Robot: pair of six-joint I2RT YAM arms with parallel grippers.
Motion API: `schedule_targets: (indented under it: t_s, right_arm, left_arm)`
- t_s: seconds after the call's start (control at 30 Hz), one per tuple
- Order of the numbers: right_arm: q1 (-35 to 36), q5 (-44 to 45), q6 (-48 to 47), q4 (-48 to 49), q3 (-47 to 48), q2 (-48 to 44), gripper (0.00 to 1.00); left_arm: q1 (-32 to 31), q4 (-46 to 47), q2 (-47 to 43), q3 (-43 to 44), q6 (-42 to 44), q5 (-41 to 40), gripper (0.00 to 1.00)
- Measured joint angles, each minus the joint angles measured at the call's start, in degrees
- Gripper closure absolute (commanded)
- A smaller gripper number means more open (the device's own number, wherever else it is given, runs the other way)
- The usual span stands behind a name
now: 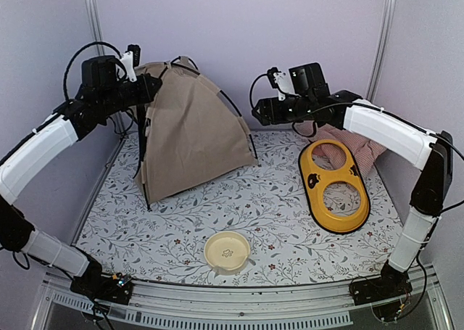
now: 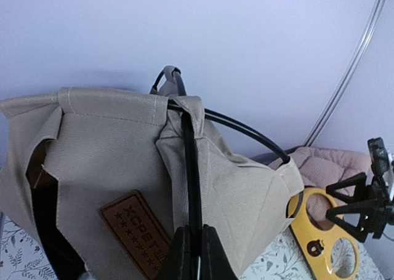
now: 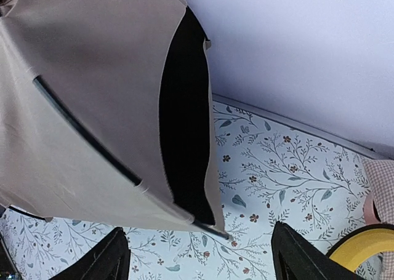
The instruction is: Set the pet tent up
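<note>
The pet tent (image 1: pixel 190 130) stands as a tan fabric dome with thin black poles at the back left of the table. My left gripper (image 1: pixel 148 88) is at its top left, shut on a black pole (image 2: pixel 191 169) beside the brown label patch (image 2: pixel 135 231). My right gripper (image 1: pixel 259 112) hovers open just right of the tent, nothing between its fingers (image 3: pixel 111 261). In the right wrist view the tent's fabric (image 3: pixel 80 101) and dark opening (image 3: pixel 184 120) hang above the floral mat, with a pole end (image 3: pixel 212 231) sticking out. The right gripper (image 2: pixel 363 209) also shows in the left wrist view.
A yellow oval double-bowl feeder tray (image 1: pixel 333 186) lies at the right, partly over a pink checked cushion (image 1: pixel 355 147). A small cream bowl (image 1: pixel 228 252) sits near the front middle. The floral mat (image 1: pixel 275 214) covers the table; walls and frame posts close in behind.
</note>
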Motion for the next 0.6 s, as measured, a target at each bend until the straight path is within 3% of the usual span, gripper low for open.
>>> schedule_targets:
  t_s: [0.13, 0.27, 0.4, 0.6]
  right_arm:
    - [3.1, 2.1, 2.5, -0.3, 0.8, -1.6, 0.05]
    - [10.6, 4.5, 4.7, 0.4, 0.9, -3.8, 0.00]
    - [17.5, 6.7, 6.2, 2.0, 0.9, -4.1, 0.01]
    - [21.9, 9.7, 7.9, 3.3, 0.9, -3.9, 0.01]
  left_arm:
    - [-2.4, 5.7, -0.1, 0.0, -4.6, -3.6, 1.00]
    - [-5.6, 11.6, 0.7, 0.0, -10.3, -7.6, 1.00]
    - [-8.2, 17.3, 2.3, 0.0, -15.1, -11.9, 1.00]
    - [-12.4, 24.3, 4.9, 0.0, -19.5, -18.4, 1.00]
